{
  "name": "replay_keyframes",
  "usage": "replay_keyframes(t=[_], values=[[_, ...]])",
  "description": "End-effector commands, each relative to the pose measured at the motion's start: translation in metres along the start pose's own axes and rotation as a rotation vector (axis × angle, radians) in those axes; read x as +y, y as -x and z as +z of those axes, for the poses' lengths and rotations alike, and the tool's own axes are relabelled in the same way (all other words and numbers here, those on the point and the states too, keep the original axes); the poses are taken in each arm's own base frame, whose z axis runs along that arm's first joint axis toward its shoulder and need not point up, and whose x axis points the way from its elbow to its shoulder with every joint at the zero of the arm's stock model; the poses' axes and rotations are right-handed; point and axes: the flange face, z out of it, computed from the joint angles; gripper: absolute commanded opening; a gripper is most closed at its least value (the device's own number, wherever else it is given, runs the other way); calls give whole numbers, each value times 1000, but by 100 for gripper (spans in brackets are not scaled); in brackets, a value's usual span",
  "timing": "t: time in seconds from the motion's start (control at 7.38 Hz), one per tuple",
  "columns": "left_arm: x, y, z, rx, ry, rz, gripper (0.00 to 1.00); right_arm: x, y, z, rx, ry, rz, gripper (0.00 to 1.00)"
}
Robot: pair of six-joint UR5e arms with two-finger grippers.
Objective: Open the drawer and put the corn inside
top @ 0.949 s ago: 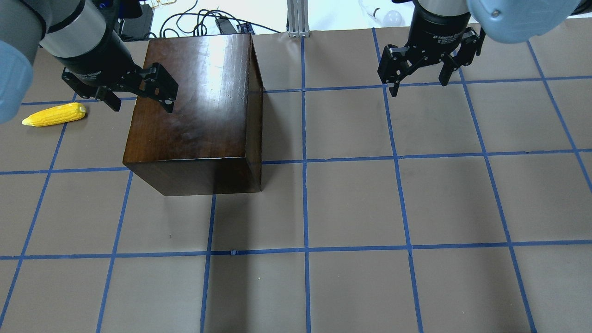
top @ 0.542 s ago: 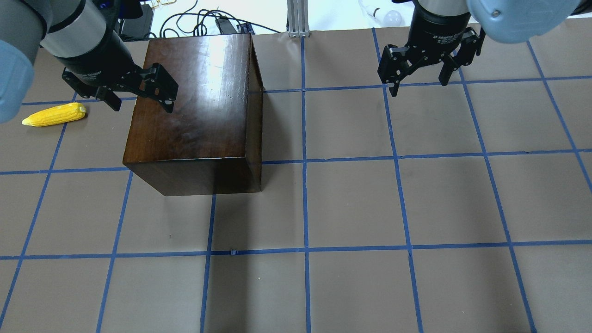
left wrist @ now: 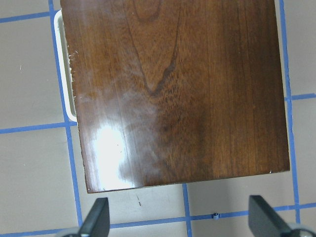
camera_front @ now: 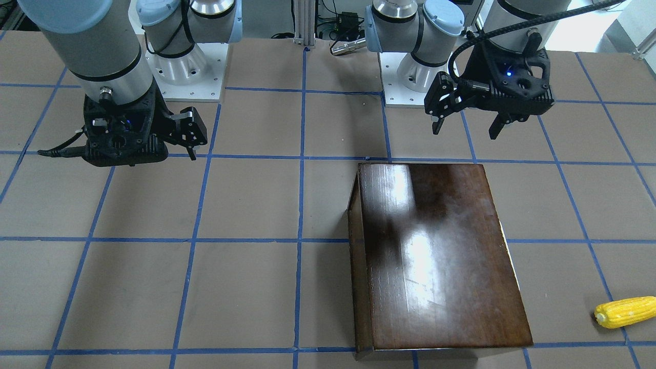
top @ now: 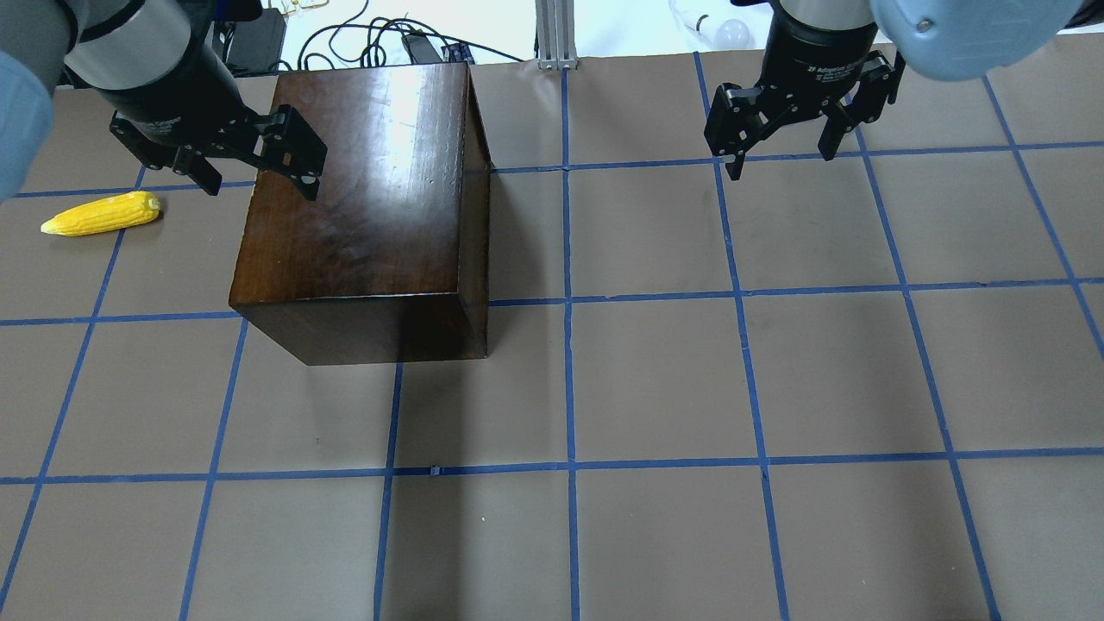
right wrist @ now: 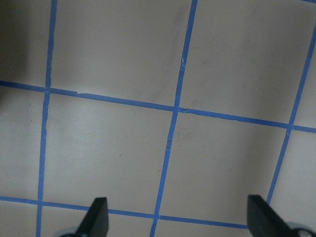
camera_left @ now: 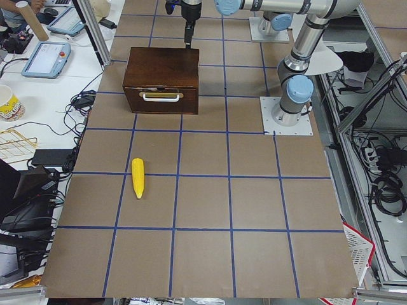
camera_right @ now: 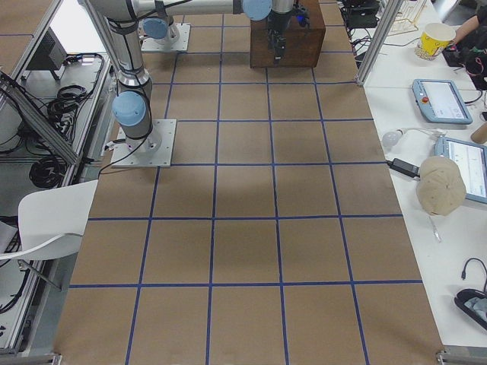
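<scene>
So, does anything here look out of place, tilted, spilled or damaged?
Nothing stands out. The cabinet stands upright, its drawer shut. The corn lies flat on the table, apart from the cabinet. The left gripper and the right gripper hang open and empty.

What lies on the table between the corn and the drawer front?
Nothing. In the exterior left view, the stretch from the corn to the drawer front is bare brown table, crossed only by blue tape lines.
</scene>
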Motion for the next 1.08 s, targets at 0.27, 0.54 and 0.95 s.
replay_keyframes(t=[0.27, 0.54, 0.95], values=[[-107, 55, 49, 19, 48, -42, 100, 0, 0, 0, 0, -2, 0, 100], [-147, 109, 93, 29, 89, -45, 100, 0, 0, 0, 0, 0, 0, 100], [-155, 210, 147, 42, 107, -8, 100, 0, 0, 0, 2, 0, 0, 100]])
